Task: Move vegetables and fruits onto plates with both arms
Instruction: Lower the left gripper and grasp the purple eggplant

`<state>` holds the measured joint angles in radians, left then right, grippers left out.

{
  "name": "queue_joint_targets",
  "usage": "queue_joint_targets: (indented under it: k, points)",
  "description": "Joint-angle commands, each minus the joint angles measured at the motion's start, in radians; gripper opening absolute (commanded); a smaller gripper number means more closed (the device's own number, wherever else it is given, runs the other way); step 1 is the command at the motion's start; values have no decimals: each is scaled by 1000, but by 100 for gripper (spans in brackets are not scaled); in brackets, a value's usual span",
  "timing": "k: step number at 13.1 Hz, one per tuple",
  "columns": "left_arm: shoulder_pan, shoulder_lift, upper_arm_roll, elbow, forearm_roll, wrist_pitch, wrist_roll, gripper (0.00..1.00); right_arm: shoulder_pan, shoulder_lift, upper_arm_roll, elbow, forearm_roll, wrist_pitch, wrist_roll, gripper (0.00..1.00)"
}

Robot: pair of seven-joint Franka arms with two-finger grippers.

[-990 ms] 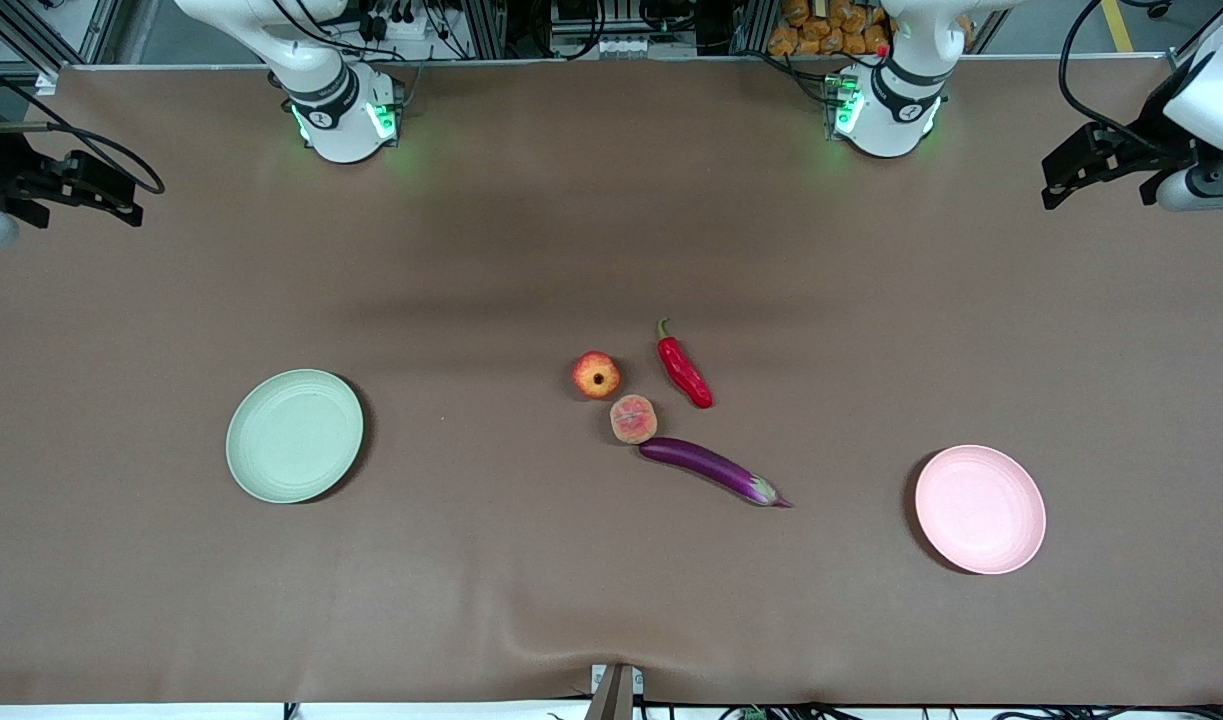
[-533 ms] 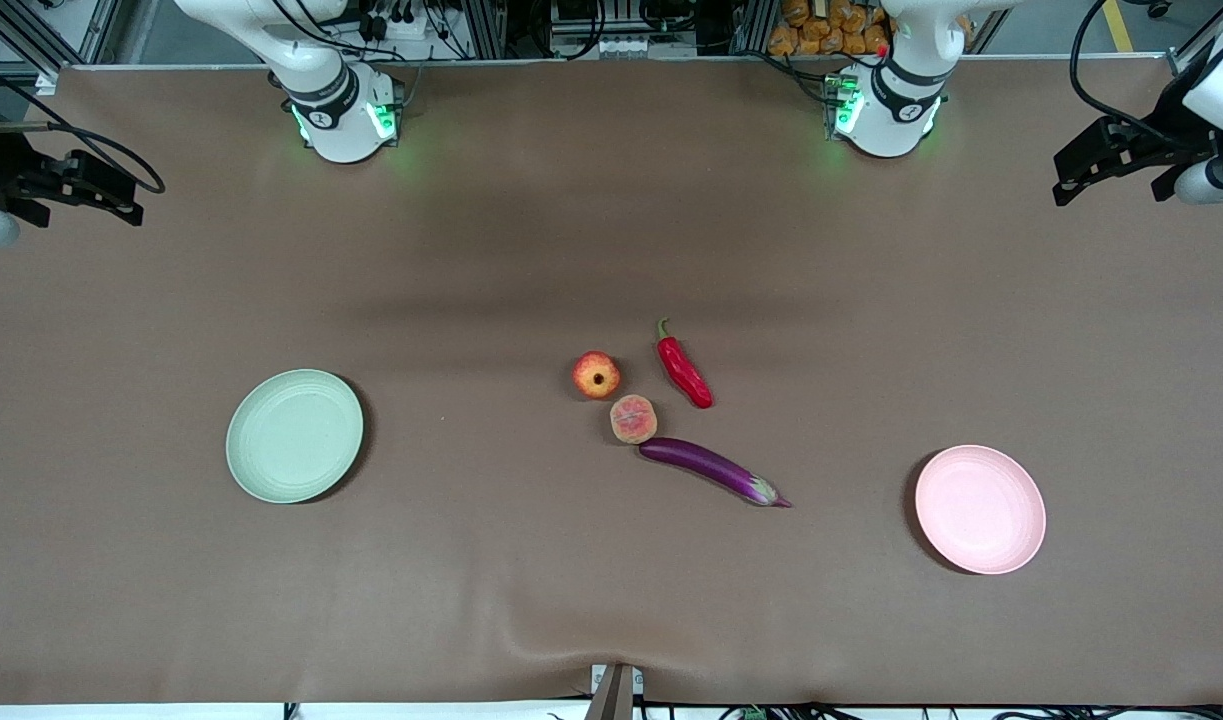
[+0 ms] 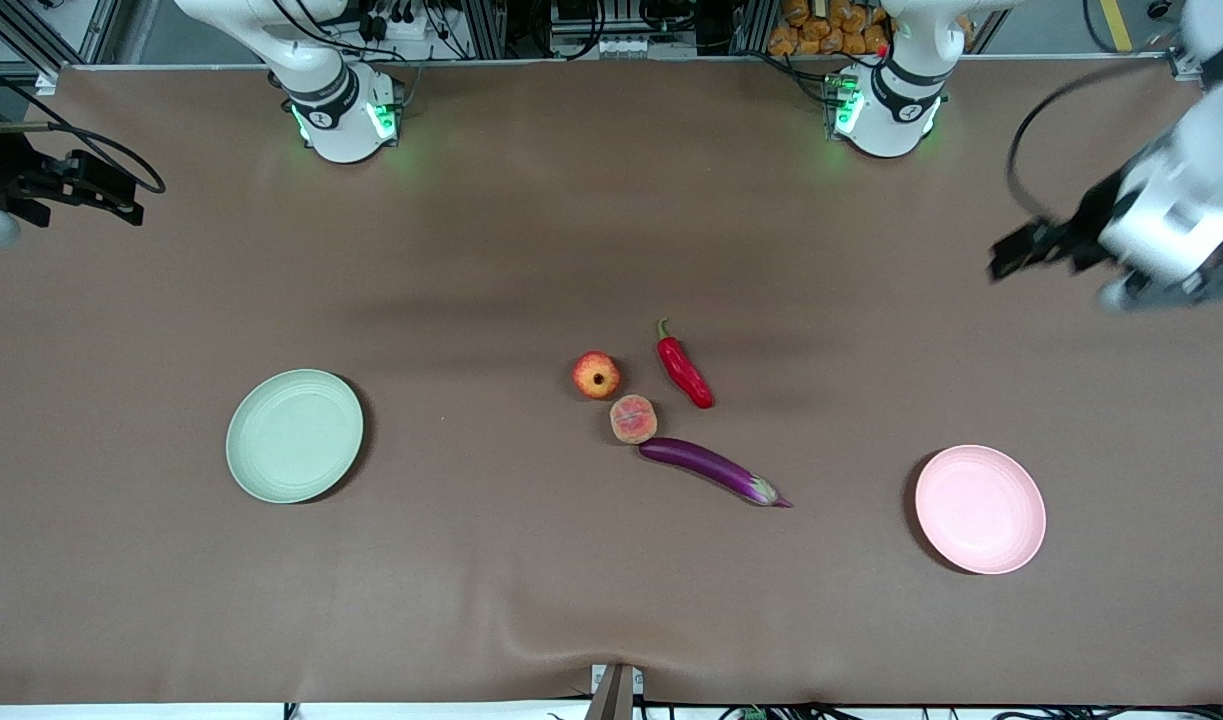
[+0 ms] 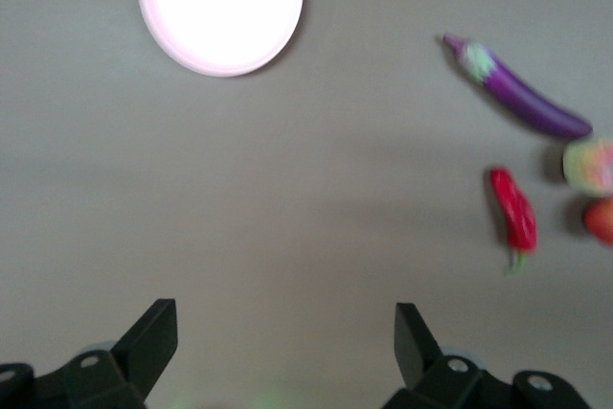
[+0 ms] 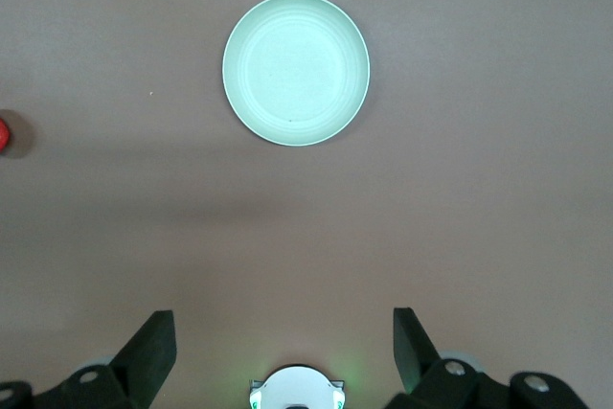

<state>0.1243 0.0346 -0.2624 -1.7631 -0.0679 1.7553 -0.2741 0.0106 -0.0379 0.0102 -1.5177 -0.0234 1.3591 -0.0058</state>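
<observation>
The purple eggplant (image 3: 711, 470) (image 4: 522, 98), red chili (image 3: 684, 372) (image 4: 514, 217), red-yellow fruit (image 3: 596, 375) (image 4: 601, 220) and peach (image 3: 633, 419) (image 4: 589, 164) lie close together mid-table. The pale green plate (image 3: 294, 435) (image 5: 295, 69) sits toward the right arm's end, the pale pink plate (image 3: 980, 509) (image 4: 220, 7) toward the left arm's end; both are empty. My left gripper (image 3: 1036, 248) (image 4: 285, 342) is open and empty, high over bare table at its own end. My right gripper (image 3: 91, 190) (image 5: 284, 342) is open and empty, waiting over its end.
The brown table cover (image 3: 471, 250) has a small ridge at the front edge (image 3: 611, 650). The arms' green-lit bases (image 3: 346, 115) (image 3: 886, 110) stand along the table's back edge. The right arm's base also shows in the right wrist view (image 5: 295, 388).
My left gripper has swung in from the table's edge, over the table and toward the middle. The right arm and all the objects have not moved.
</observation>
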Motion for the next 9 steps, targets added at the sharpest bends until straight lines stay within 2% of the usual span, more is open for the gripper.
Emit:
queue_joint_targets:
  k: [1, 3, 4, 6, 9]
  points:
    - [-6, 49, -24, -171, -13, 261, -48, 100, -14, 0, 10, 4, 2, -8, -11, 100]
    - [-58, 186, -25, -132, -6, 376, -138, 100, -14, 0, 10, 4, 0, -6, -11, 100]
    - [-95, 258, -20, -83, 11, 407, -231, 100, -14, 0, 10, 4, 2, -6, -11, 100]
    - [-136, 419, -23, 83, 90, 411, -459, 100, -15, 0, 10, 4, 2, -8, -11, 100]
    - [-262, 640, -11, 290, 227, 411, -808, 100, -15, 0, 10, 4, 2, -9, -9, 100]
